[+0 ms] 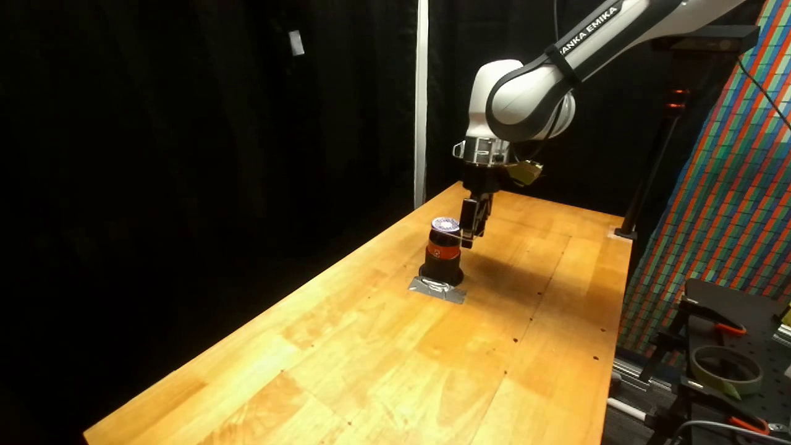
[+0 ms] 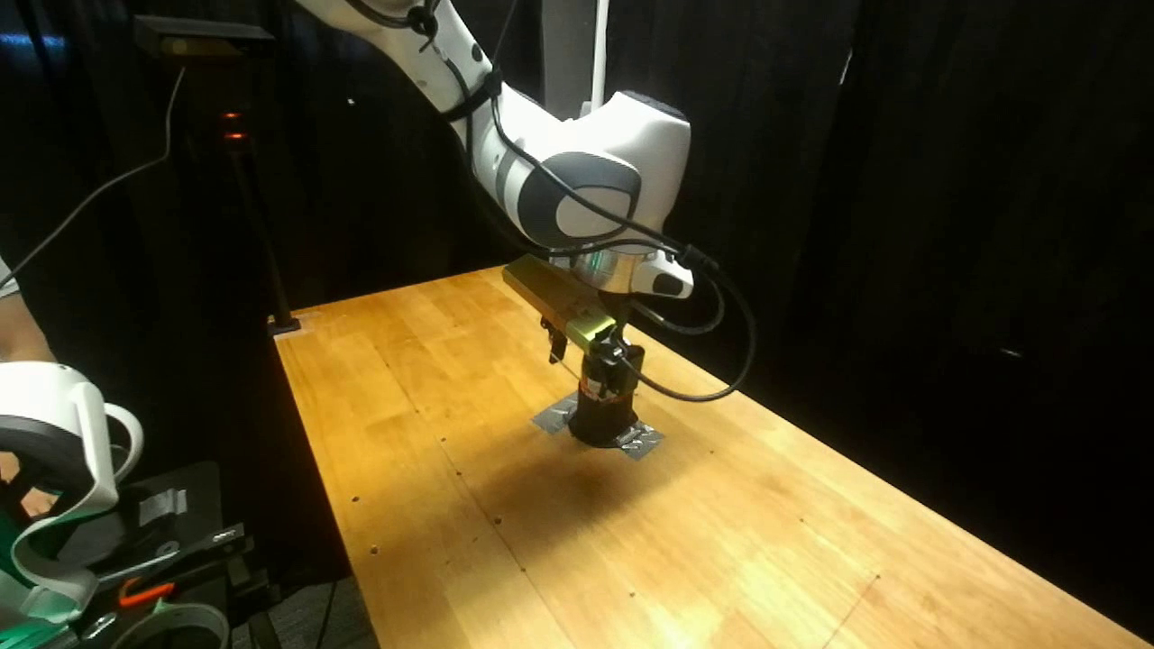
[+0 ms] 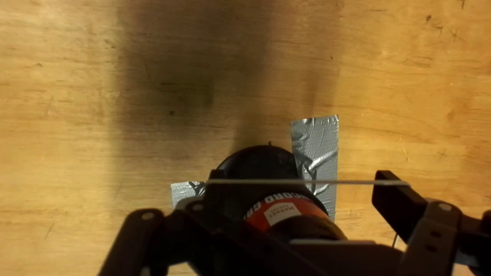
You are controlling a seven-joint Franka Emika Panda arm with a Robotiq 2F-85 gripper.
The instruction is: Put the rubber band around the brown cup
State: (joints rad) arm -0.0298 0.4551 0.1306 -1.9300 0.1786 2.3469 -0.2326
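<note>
The brown cup (image 1: 437, 267) stands upright on the table, dark with a reddish-orange stripe; it also shows in an exterior view (image 2: 599, 424). In the wrist view the cup (image 3: 257, 163) is partly hidden behind my left-hand finger. My gripper (image 3: 303, 183) is open, fingers wide apart, beside the cup's upper part in both exterior views (image 1: 472, 238) (image 2: 588, 361). The rubber band (image 3: 345, 182) is stretched as a thin pale line between the two fingertips. It crosses over the cup's picture in the wrist view. I cannot tell whether any of it touches or goes around the cup.
Grey tape strips (image 1: 435, 290) (image 3: 316, 149) lie at the cup's base on the wooden table (image 1: 395, 371). The table's long edge runs some way from the cup. A dark pole (image 1: 649, 161) stands at the far table corner. A side cart (image 1: 735, 321) holds a tape roll.
</note>
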